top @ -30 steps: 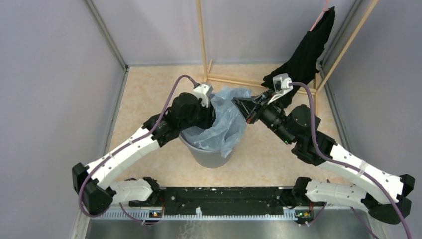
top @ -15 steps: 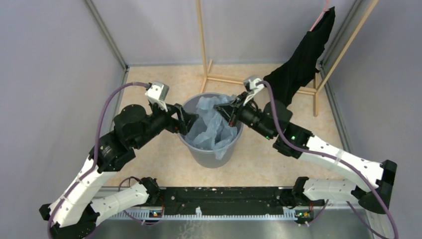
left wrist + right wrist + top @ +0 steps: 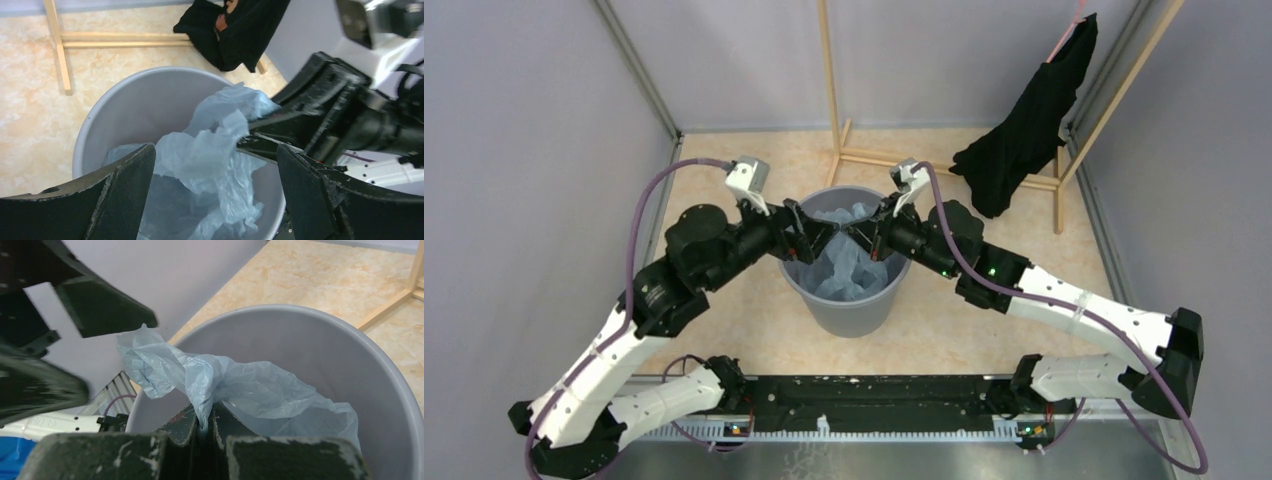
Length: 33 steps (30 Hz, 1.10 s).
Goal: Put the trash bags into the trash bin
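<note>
On the left of the pale table (image 3: 724,180), the left gripper (image 3: 812,238) reaches over the near-left rim of the trash bin (image 3: 854,318). Its two fingers are spread wide and close on nothing, and the left wrist view shows crumpled plastic lying between them, unpinched. In the middle, the round grey bin stands upright, and the pale-blue translucent trash bag (image 3: 839,270) sits almost wholly inside it. The bag is heaped loosely against the inner wall, with one bunched crest rising to about rim height. From the right, the right gripper (image 3: 864,238) meets that crest. In the right wrist view its fingers are pressed together on a thin fold of the bag and hold it up over the bin's mouth. Farther right, a black garment (image 3: 1024,130) hangs on a wooden rack (image 3: 829,80), well apart from the bin. The task is still under way: the bag is almost wholly within the bin, and the left gripper is about to take hold of its bunched end beside the right gripper.
</note>
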{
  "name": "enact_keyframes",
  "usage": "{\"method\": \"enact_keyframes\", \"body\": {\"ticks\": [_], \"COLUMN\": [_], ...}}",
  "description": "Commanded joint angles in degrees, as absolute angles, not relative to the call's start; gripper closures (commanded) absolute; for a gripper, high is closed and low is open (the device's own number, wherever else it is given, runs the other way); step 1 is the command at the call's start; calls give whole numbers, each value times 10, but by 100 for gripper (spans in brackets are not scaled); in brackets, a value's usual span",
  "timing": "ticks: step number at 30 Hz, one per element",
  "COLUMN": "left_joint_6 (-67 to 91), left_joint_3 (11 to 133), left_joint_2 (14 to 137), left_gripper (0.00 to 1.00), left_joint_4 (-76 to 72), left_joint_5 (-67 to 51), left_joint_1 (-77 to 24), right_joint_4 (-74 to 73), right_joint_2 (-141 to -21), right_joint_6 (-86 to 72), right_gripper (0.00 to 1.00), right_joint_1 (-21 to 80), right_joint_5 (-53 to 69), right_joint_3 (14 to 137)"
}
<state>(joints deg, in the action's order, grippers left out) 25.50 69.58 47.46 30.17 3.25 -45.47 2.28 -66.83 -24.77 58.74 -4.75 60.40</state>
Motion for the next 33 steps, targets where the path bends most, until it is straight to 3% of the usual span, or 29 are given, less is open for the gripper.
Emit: {"method": "enact_keyframes", "body": {"ticks": [1,4,10,12,14,18,24,27,33], "left_joint_6": [266,257,225,219,228,255,257,262,304], "left_joint_3": [707,702,718,713,705,699,722,719,692], "left_joint_2": [525,531,514,493,470,435,418,400,334], "left_gripper": [6,21,78,90,99,100,100,100,100], "left_joint_4": [273,255,300,315,328,352,463,505,578], "left_joint_5": [60,60,122,130,134,118,171,200,253], "left_joint_1": [-455,-455,-455,-455,-454,-454,-454,-454,-455], "right_joint_4": [31,32,2,13,53,127,75,33,-70], "right_joint_2": [-648,-640,-601,-578,-562,-572,-566,-516,-402], "right_joint_6": [-259,-262,-235,-229,-238,-251,-237,-249,-306], "right_gripper": [100,96,61,49,45,48,85,97,100], "right_joint_1": [590,590,590,590,590,590,590,590,590], "right_joint_5": [-27,-22,-61,-83,-98,-85,-136,-181,-194], "right_joint_3": [620,611,600,578,552,530,569,566,512]}}
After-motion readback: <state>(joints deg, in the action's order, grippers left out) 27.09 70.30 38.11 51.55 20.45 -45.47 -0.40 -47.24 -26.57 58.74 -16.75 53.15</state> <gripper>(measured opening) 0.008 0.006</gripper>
